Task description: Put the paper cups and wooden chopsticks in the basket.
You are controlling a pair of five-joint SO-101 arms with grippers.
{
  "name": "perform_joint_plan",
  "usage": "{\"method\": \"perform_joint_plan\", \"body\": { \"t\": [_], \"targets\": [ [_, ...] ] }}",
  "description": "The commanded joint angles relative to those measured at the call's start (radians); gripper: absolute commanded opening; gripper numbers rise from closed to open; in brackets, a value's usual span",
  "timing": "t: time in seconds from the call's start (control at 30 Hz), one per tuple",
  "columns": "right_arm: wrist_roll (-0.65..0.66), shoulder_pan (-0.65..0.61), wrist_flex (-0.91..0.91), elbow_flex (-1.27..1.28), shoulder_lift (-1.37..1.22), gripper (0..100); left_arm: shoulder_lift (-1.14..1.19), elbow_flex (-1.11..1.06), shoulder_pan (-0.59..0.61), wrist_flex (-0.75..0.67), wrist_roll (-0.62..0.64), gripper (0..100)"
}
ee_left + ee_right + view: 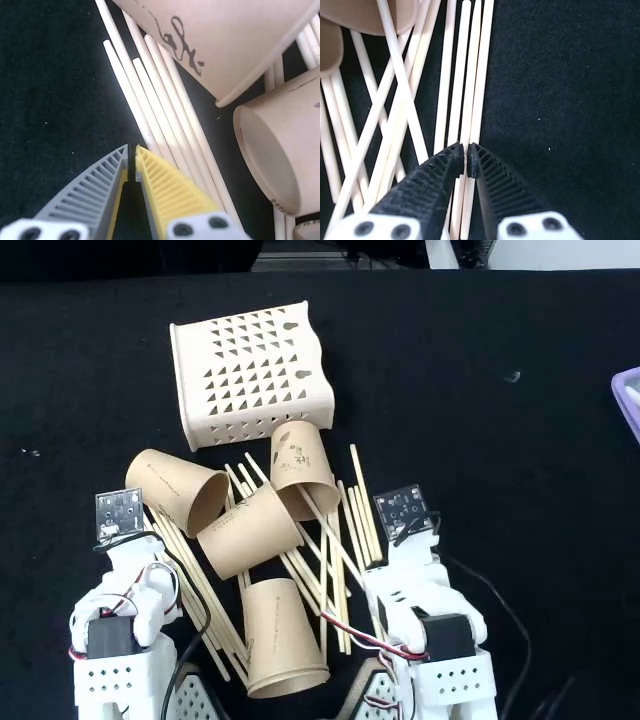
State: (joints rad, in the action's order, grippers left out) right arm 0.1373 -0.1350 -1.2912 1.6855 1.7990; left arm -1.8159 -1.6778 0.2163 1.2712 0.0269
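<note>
Basket (250, 375) lies on its side on the black surface (500, 440), beyond the pile. Four cups (250, 530) lie tipped over between basket and arms, one just beside the basket wall, all mixed into a loose scatter of chopsticks (345, 530). Everything is outside the basket. Left tool (134, 150) is closed, jaws pressed together, tips over chopsticks next to two cups. Right tool (466, 148) is closed too, tips low over the pile's right edge, not gripping any stick.
</note>
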Motion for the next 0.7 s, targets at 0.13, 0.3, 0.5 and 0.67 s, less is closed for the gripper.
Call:
{"method": "perform_joint_plan", "body": {
  "t": [0.13,0.3,0.5,0.67],
  "targets": [
    [0.002,0.021,-0.005,0.001,0.073,3.1,-0.008,-0.021,0.010,0.005,0.008,3],
    [0.002,0.021,-0.005,0.001,0.073,3.1,-0.008,-0.021,0.002,0.005,0.008,3],
    [0.002,0.021,-0.005,0.001,0.073,3.1,-0.008,-0.021,0.002,0.005,0.008,3],
    [0.002,0.021,-0.005,0.001,0.073,3.1,-0.008,-0.021,0.002,0.005,0.008,3]
  ]
}}
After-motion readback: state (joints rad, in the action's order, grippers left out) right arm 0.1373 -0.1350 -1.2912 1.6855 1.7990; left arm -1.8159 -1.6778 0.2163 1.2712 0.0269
